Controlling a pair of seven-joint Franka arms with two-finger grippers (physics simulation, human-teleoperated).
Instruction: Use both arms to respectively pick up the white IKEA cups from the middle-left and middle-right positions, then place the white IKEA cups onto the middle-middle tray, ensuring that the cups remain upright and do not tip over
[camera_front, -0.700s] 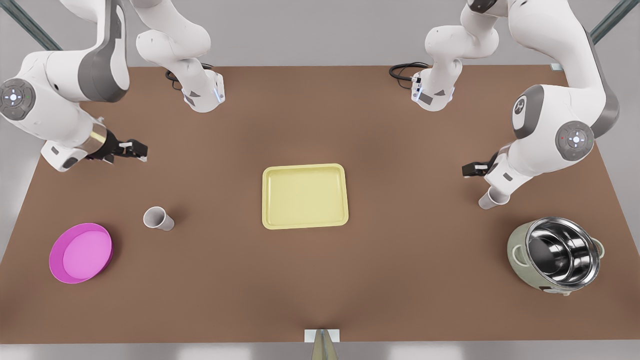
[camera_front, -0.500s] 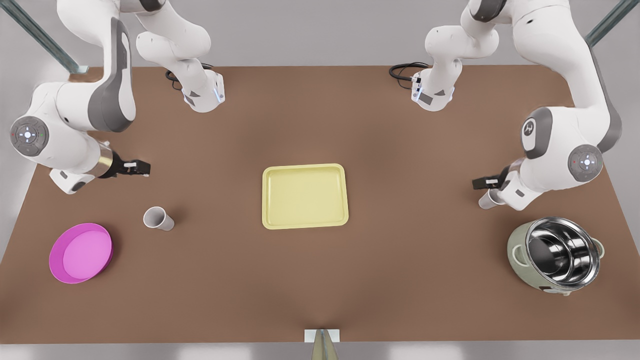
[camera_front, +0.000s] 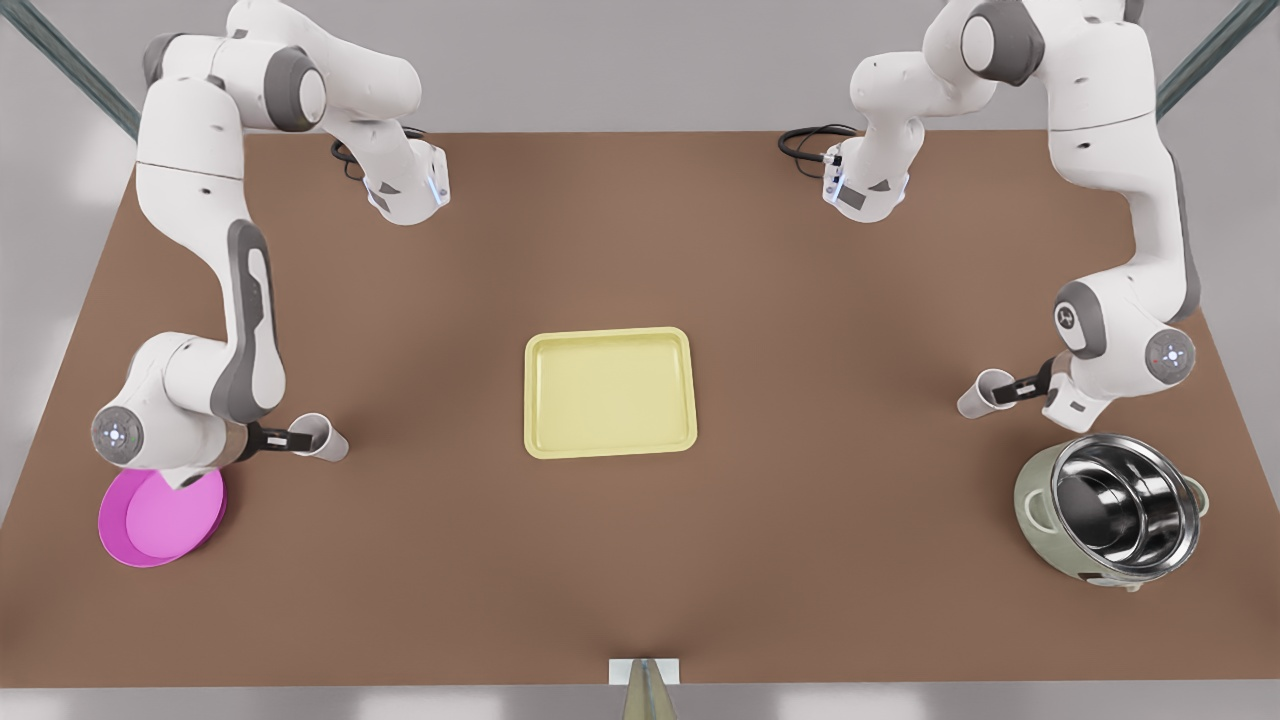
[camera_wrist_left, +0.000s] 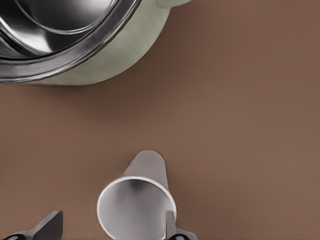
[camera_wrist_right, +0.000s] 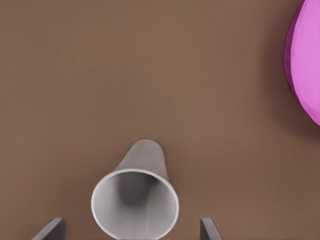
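Two white IKEA cups stand on the brown table. One cup (camera_front: 330, 443) (camera_wrist_right: 135, 207) is at the front view's left, and my right gripper (camera_front: 296, 438) (camera_wrist_right: 131, 229) is open with a finger (camera_wrist_right: 51, 227) on each side of its rim, both apart from it. The other cup (camera_front: 977, 398) (camera_wrist_left: 136, 207) is at the front view's right. My left gripper (camera_front: 1012, 388) (camera_wrist_left: 111, 229) is open around it, with one finger (camera_wrist_left: 170, 227) at the rim and the other well off. The pale yellow tray (camera_front: 610, 335) lies bare at the table's middle.
A magenta-pink dish (camera_front: 150, 520) (camera_wrist_right: 306, 65) lies close beside the right arm's wrist. A steel-lined pot (camera_front: 1110, 510) (camera_wrist_left: 75, 40) stands near the left gripper's cup. Both arm bases (camera_front: 405, 190) sit at the table's far edge.
Both arms have swung down and towards the table's near side. Each gripper, earlier hanging above and beyond its cup, is now level with it, fingers on either side.
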